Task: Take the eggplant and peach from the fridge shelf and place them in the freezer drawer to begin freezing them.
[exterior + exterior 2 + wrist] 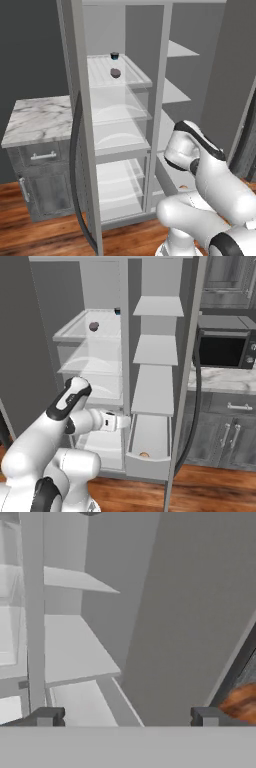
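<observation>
Purple and dull, the small rounded eggplant sits alone on the white ridged fridge shelf with the clear raised edge, high in the left compartment, with a small black blue-rimmed cup just behind it at the far end. A small round orange-yellow peach already lies in the wide, shallow pale-grey freezer drawer, pulled out low in the right compartment, so by my judgement half the job is done.

Trouble from here would likely come from the reach: the shelf is well above where the white arm's two-finger end effector now hangs, low by the drawer side, and the upright divider between compartments stands between. A careless swing could clip that divider or the shelf's raised edge. The cup stands near the eggplant, so a wide approach might knock it over. The eggplant is rounded, and a grip off its middle could let it roll or slip.

From the hand view, the end effector's dark fingertips stand wide apart, with nothing between them and touching nothing, facing the smooth right-hand shelves and grey inner wall.
</observation>
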